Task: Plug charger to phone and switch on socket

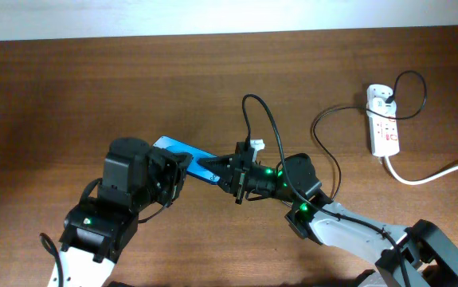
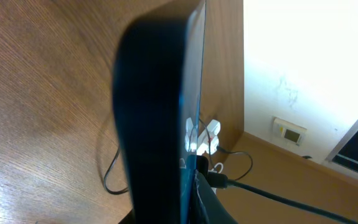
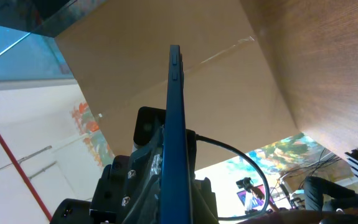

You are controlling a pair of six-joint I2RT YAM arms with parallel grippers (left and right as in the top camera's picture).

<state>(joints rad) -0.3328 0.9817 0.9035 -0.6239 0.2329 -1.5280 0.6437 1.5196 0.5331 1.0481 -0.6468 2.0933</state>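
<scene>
The phone [image 1: 182, 153], with its blue screen, is held above the table between both grippers. My left gripper [image 1: 173, 169] is shut on its left part. In the left wrist view the phone [image 2: 166, 112] is edge-on between the fingers. My right gripper [image 1: 230, 172] is shut on the phone's right end. In the right wrist view the phone [image 3: 174, 118] stands edge-on between the fingers [image 3: 175, 205]. The charger cable [image 1: 270, 119] loops from the right gripper to the adapter [image 1: 383, 96] in the socket [image 1: 384, 127]. I cannot tell whether its plug is inserted.
The socket's thick white cord [image 1: 436, 171] runs off the right edge. The black cable lies in loops [image 1: 324, 151] between the right arm and the socket. The table's far edge meets a white wall [image 1: 213, 16].
</scene>
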